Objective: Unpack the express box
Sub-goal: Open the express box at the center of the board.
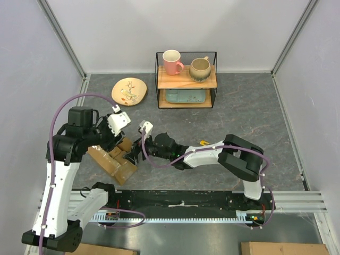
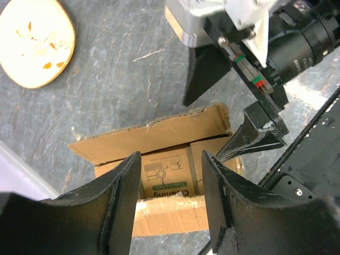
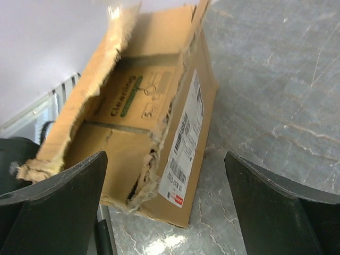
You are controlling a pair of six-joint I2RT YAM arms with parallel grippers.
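express box (image 1: 123,171) torn open — printed carton (image 2: 169,179) inside, left jaws released above, right jaws released beside

The left hand (image 2: 171,156) points downward, its two fingers held apart. The right hand (image 3: 164,155) faces it from just beside, fingers spread wide, its arm stretched low and nearly level.
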